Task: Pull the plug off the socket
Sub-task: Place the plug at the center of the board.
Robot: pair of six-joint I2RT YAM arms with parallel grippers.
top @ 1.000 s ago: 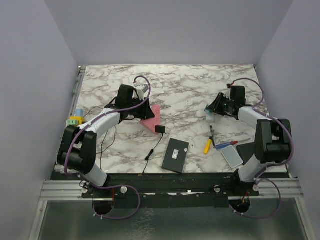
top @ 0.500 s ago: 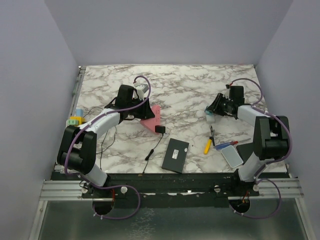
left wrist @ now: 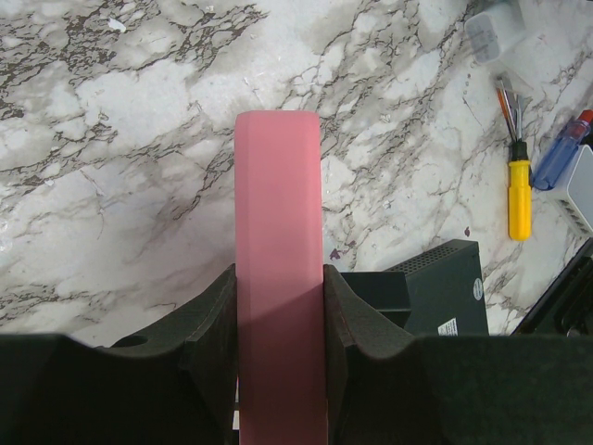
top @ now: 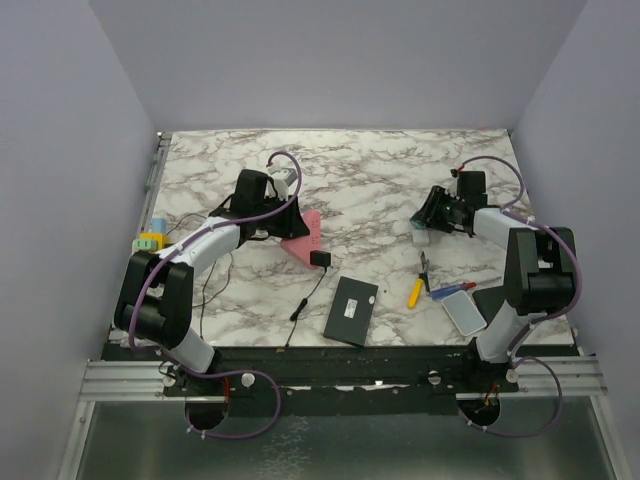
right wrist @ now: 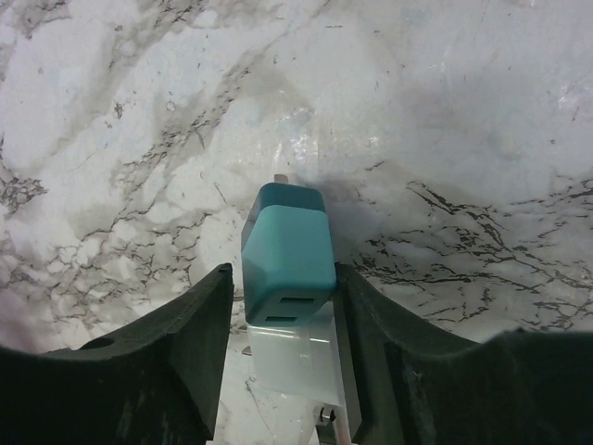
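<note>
Lavender walls enclose a marble-patterned table, seemingly under even light.

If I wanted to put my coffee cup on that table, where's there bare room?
The far strip of the table is bare, and so is the middle between the pink socket strip and the right gripper. The near side is crowded: black adapter, black box, yellow screwdriver.

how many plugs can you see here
2. A black plug sits at the near end of the pink socket strip. A teal plug lies between the right end effector's fingers. The pale translucent block under the teal one may be a third.
</note>
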